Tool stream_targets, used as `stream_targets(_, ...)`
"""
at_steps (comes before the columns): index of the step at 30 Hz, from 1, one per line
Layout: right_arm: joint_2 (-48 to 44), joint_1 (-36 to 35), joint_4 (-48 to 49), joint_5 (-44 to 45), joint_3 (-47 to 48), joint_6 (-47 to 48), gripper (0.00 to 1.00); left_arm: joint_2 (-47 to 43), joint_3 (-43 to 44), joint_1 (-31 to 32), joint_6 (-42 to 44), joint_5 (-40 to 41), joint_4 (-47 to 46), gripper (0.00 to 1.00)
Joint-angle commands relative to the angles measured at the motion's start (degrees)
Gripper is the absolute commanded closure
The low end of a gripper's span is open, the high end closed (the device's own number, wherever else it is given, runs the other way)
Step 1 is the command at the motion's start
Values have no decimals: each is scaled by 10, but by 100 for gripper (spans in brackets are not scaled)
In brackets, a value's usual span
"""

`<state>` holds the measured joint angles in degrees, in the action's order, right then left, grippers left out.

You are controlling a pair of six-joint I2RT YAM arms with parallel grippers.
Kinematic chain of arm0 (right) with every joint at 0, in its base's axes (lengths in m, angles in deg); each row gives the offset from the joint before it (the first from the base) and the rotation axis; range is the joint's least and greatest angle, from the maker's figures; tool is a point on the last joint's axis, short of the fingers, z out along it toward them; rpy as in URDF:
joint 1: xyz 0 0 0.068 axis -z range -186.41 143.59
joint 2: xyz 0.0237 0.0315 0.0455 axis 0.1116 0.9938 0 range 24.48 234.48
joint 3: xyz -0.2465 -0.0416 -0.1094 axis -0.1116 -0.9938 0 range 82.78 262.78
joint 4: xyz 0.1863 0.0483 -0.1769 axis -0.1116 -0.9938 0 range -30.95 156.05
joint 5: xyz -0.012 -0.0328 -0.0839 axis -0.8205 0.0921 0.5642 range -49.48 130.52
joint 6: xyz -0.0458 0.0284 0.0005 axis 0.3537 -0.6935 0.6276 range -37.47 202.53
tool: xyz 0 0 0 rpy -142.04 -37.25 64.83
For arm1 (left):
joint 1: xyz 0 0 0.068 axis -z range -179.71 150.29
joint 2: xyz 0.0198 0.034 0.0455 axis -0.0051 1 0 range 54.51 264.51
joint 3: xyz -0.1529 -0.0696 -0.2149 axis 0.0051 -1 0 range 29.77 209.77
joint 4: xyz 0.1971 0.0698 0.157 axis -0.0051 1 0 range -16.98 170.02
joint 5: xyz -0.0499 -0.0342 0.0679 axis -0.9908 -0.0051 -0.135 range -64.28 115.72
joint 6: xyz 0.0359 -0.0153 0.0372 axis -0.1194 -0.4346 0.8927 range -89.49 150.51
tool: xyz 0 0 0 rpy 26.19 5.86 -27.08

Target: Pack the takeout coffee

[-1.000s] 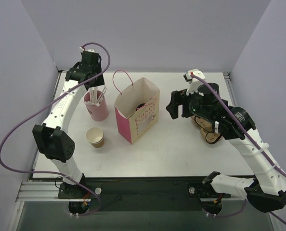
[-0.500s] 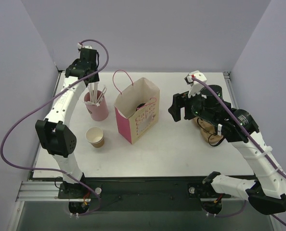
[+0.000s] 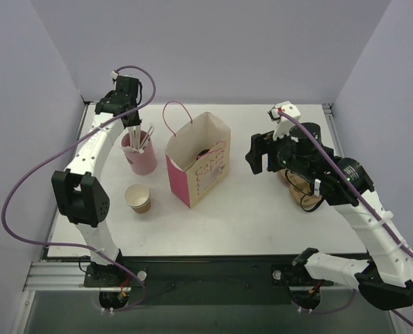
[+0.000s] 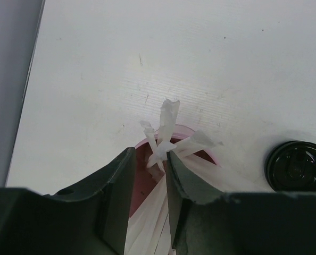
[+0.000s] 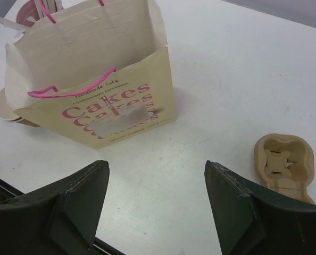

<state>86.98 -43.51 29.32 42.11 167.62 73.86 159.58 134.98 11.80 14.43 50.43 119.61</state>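
The takeout coffee (image 3: 204,154) shows inside the bag (image 3: 192,182), so I hold the right pincer (image 5: 155,167) wide apart beside it. The left pincer (image 4: 150,156) brackets straws (image 4: 168,114) left of the bag; whether it's clamped, I cannot tell.

The only print that can be read is on the paper bag (image 5: 89,69), in the upper left of the right wrist view. On its cream front panel the word "Cakes" stands in large slanted pink letters. It repeats in overlapping rows beneath, partly hidden by a pale patch. Above the big word runs a small dark line that seems to read "Handmade Cake", though its first word is blurred. A finer line under the stack is too small to read. In the top view the same pink print is illegible. The takeout coffee (image 4: 296,167), lower right of the left wrist view, has moulded relief on its black lid, but no letters can be read.
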Motion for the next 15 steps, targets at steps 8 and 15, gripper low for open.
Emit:
stream_targets(8,-5,0,-3,20,25,8,27,0,-15,-13,12,-27,-46,65)
stream_targets(15,-2,0,-8,25,45,13,27,-5,-21,-18,16,-33,-54,75)
